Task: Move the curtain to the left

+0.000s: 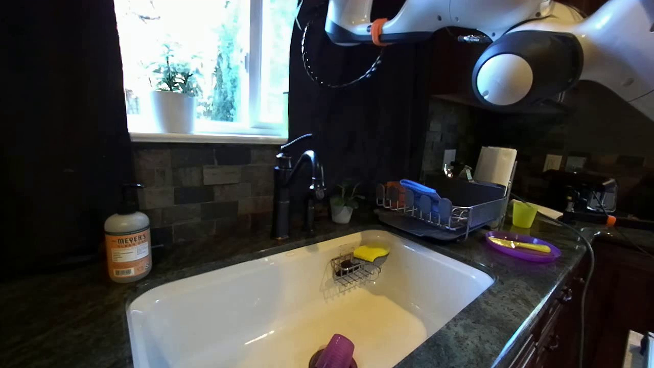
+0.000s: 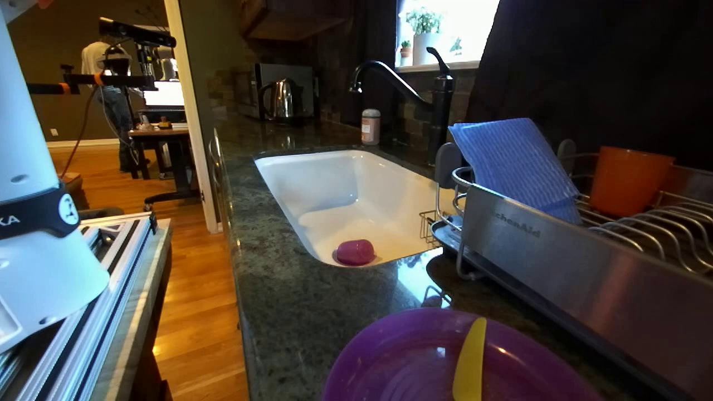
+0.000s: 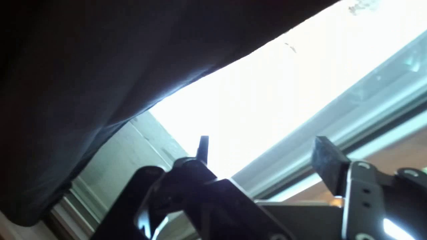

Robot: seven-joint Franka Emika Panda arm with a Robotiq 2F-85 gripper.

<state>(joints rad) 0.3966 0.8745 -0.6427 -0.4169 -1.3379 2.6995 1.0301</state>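
Note:
The curtain (image 1: 357,117) is a tall dark navy drape hanging right of the window, behind the faucet, in an exterior view. It also shows behind the dish rack in an exterior view (image 2: 601,78). In the wrist view, dark fabric with soft folds (image 3: 110,66) fills the upper left, its edge running diagonally against the bright window. My gripper (image 3: 263,150) is open, its fingers wide apart with bright window and frame behind the gap. No fabric lies between the fingers. The gripper is out of frame in both exterior views; the forearm passes in front of the curtain's top.
The black faucet (image 1: 281,199) stands before the curtain's lower part. A potted plant (image 1: 173,111) sits on the window sill. A blacker dark panel (image 1: 61,128) hangs left of the window. The dish rack (image 1: 485,212) stands right of the white sink (image 1: 204,301).

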